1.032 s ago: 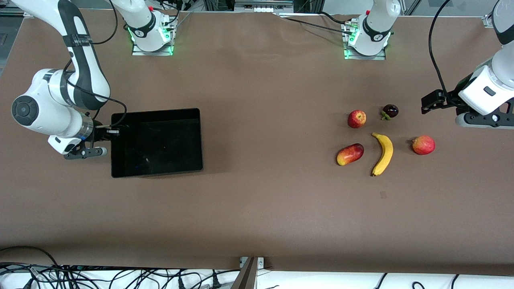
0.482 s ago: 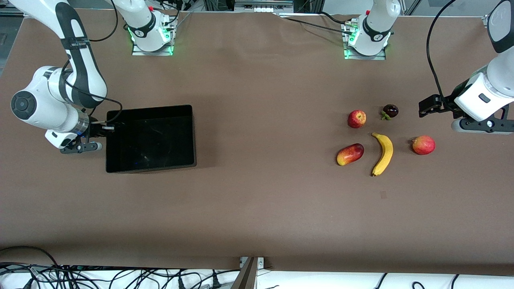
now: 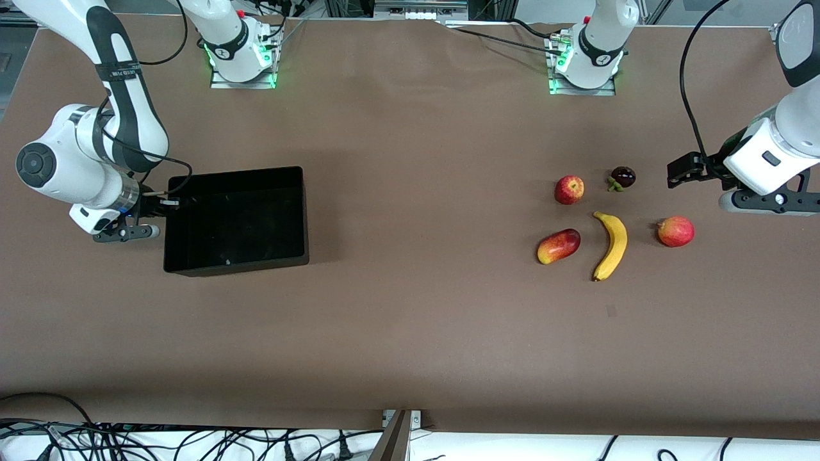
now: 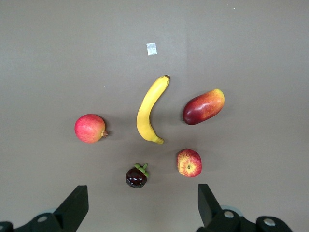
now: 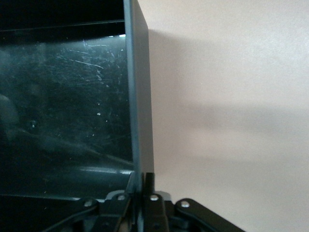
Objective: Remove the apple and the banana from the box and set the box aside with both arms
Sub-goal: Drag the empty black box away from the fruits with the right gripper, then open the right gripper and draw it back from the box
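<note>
The right gripper (image 3: pixel 168 203) is clamped on the wall of the black box (image 3: pixel 282 218) at the right arm's end of the table; the right wrist view alone shows its fingers (image 5: pixel 149 186) pinching that thin wall (image 5: pixel 140 106), with scratched glossy inner faces beside it. The left gripper (image 3: pixel 680 173) hangs over bare table near the mangosteen (image 3: pixel 623 177), and the left wrist view shows its fingers (image 4: pixel 77 205) spread wide, holding nothing; below lie the banana (image 4: pixel 148 110), apple (image 4: pixel 189 163), mango (image 4: pixel 203 106) and another red fruit (image 4: pixel 90 128), all apart.

Robotics lab, bolted arm bases (image 3: pixel 238 61), brown-covered table (image 3: pixel 410 333), cable tangle (image 3: pixel 192 442)
</note>
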### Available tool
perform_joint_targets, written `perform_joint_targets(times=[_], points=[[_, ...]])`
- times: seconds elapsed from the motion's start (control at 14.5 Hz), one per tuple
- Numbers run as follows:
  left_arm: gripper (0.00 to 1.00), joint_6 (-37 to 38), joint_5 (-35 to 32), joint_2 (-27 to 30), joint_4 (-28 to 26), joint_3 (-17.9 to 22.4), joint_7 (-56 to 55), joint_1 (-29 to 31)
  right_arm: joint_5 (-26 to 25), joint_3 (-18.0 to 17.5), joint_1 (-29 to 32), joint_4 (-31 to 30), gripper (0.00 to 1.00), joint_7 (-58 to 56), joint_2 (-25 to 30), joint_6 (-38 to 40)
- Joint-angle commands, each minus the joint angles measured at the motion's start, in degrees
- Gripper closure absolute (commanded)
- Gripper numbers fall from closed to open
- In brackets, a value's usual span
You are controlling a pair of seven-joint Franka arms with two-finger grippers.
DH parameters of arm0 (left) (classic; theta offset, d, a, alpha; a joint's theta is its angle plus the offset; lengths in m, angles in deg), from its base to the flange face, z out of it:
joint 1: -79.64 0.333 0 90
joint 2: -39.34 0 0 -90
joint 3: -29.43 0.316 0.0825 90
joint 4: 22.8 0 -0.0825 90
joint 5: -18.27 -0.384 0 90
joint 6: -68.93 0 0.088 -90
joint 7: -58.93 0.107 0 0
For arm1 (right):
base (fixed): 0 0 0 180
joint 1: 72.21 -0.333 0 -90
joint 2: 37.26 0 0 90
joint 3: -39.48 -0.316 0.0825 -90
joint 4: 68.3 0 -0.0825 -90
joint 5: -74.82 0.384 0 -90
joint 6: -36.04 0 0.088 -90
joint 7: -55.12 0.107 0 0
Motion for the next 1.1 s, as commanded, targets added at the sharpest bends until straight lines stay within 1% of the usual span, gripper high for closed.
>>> perform_joint_targets(times=[0.0,0.14,0.34,0.41,0.55,0.69,0.76,0.89,0.96,1.03], points=[[0.0,-0.3,-0.9,-0.2,0.5,-0.1,0.4,0.0,1.2,-0.3,0.1,0.9,0.0,-0.5,2.1,0.6],[0.0,-0.3,-1.7,-0.2,0.5,-0.1,0.4,-0.6,1.1,-0.7,-0.2,3.8,0.0,-0.7,2.5,3.6],[0.0,-0.3,-1.7,-0.2,0.5,-0.1,0.4,-0.6,0.4,-0.8,-1.5,10.9,0.0,-0.9,2.5,10.8],[0.0,-0.3,-1.7,-0.3,0.5,-0.1,0.4,-0.6,0.1,-0.8,-2.5,14.0,0.0,-0.7,2.5,14.5],[0.0,-0.3,-1.7,-0.3,0.5,-0.1,0.4,-0.6,0.0,-0.7,-4.6,19.8,0.0,3.9,2.7,21.6],[0.0,-0.3,-1.7,-0.3,0.5,-0.1,0.4,-0.6,-0.1,-0.8,-5.9,23.8,0.0,6.3,5.0,29.6],[0.0,-0.2,-1.7,-0.4,0.5,-0.1,0.4,-0.6,-0.8,-0.8,-7.1,25.0,0.0,6.9,7.0,32.7],[0.0,-0.2,-1.7,-0.4,0.5,-0.1,0.4,-0.5,-5.0,-1.3,-9.3,25.4,0.0,10.1,12.2,37.3],[0.0,-0.2,-1.7,-0.4,0.5,-0.1,0.4,-0.5,-6.4,-2.8,-9.4,25.2,0.0,10.9,14.7,38.8],[0.0,-0.2,-1.7,-0.3,0.6,-0.1,0.4,-0.5,-6.6,-3.6,-9.4,24.9,0.0,12.0,16.4,40.5]])
